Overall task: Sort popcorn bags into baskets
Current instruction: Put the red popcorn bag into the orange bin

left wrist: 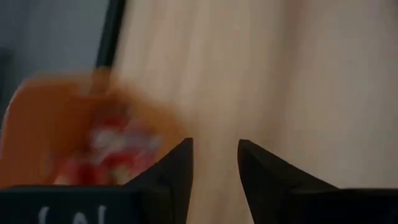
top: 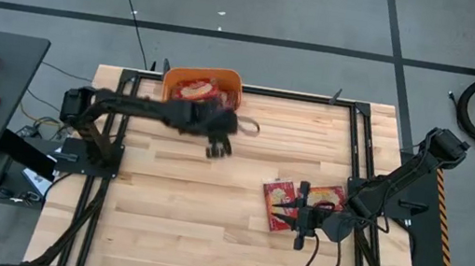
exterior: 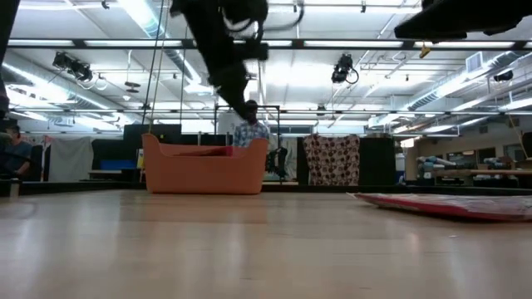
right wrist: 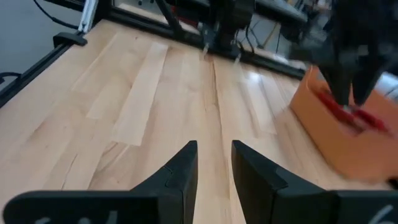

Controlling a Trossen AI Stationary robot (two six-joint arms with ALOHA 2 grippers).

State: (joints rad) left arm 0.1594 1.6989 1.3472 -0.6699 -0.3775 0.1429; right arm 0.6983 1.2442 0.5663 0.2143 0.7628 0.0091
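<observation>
wooden surface (top: 189, 201) below you: your left gripper (top: 219, 149) hangs empty beside the orange basket (top: 203, 81), jaws apart; your right gripper (top: 301, 216), jaws slightly apart, over two popcorn bags (top: 279, 202); overhead shows them.

Right gripper (right wrist: 214, 165) sits at bottom center, two dark fingers (right wrist: 180, 171) slightly apart, nothing between them, above bare wooden table (right wrist: 143, 93). Orange basket (right wrist: 339, 134) at right edge, red popcorn bags (right wrist: 348, 112) showing inside it. Left arm's gripper (right wrist: 348, 74), blurred, hangs over the basket at upper right. Black frame rail (right wrist: 68, 40) runs along table's edge, upper left.
</observation>
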